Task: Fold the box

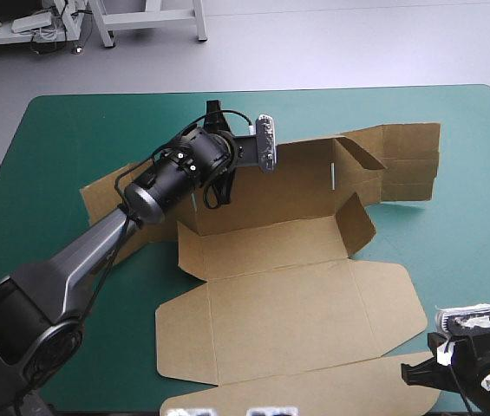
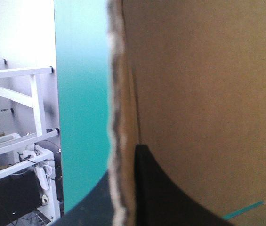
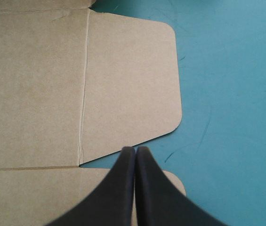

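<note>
**Table and cover.** The teal-green cover (image 1: 54,139) spans the table; the box (image 1: 288,312) lies at its middle, reaching from near the far edge almost to the near edge.

**Box.** It is a cut sheet of brown board, partly formed. In the high view the near half, a broad panel with rounded side flaps, lies flat on the cover. In the far half several panels stand raised around a central bay, and further flaps stand raised off the cover to the far right and far left.

**Left arm.** The left arm (image 1: 97,243) reaches diagonally from the near-left corner to the left end of the raised portion.

**Left gripper.** The left gripper (image 2: 123,162) clamps an upright board edge (image 2: 116,94). The left wrist view shows one black finger (image 2: 156,188) against the inner face and the other on the outer side, with the sheet pinched between them. Teal-green cover shows beyond that edge.

**Right gripper.** The right gripper (image 3: 135,149) sits at the table's near-right corner with its fingers pressed together in one pointed arch, holding nothing. Its tip lies just beside the near edge of the rounded side flap (image 3: 128,84), at the gap between that flap and a second rounded corner of board (image 3: 175,181) under the fingers. Whether the tip touches the board cannot be told.
</note>
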You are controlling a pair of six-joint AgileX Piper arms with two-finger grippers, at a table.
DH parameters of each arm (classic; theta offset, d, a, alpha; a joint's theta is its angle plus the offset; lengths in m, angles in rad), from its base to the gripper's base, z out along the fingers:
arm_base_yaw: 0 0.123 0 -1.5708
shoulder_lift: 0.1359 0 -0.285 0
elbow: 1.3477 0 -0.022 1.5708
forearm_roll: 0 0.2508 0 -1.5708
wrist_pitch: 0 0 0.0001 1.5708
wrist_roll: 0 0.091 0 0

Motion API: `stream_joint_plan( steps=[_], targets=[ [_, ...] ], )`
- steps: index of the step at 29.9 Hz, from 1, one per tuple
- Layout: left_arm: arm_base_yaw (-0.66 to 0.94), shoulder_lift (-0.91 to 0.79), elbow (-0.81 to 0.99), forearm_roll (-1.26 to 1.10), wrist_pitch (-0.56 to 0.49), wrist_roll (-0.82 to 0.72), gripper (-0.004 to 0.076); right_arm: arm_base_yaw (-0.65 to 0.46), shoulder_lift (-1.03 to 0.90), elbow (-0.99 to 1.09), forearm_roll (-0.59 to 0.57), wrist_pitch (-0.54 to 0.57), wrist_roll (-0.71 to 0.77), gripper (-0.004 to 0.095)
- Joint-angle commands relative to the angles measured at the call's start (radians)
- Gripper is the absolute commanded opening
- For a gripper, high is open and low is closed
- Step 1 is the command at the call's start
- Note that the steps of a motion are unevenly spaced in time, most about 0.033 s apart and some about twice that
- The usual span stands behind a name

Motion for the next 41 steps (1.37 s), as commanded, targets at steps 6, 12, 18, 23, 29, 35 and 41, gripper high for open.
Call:
stream_joint_plan(
  steps=[6,12,18,23,29,35,41],
  targets=[
    [-0.122,-0.058,-0.035,0.217,-0.061,-0.149,-0.0009,-0.001,0.012,-0.025,0.018,-0.055,-0.008,-0.0013],
    [-0.207,-0.058,-0.035,0.306,-0.089,-0.282,-0.0009,-0.001,0.012,-0.025,0.018,-0.055,-0.008,-0.0013],
    [-0.254,-0.058,0.027,0.352,-0.136,-0.35,-0.0009,-0.001,0.012,-0.025,0.018,-0.057,0.006,-0.0013],
    [-0.294,-0.058,0.164,0.603,-0.146,-0.592,-0.0009,-0.001,0.012,-0.027,0.016,-0.083,0.093,-0.0013],
    [-0.347,-0.059,0.304,0.996,-0.081,-0.97,-0.0009,-0.001,0.014,-0.08,0.018,-0.087,0.166,-0.0013],
    [-0.365,-0.059,0.365,1.078,-0.038,-1.048,-0.0009,-0.001,0.089,-0.216,0.018,-0.099,0.202,-0.0013],
    [-0.365,-0.059,0.376,1.073,-0.018,-1.085,-0.0009,-0.001,0.263,-0.395,0.065,-0.122,0.212,-0.0013]
  ],
)
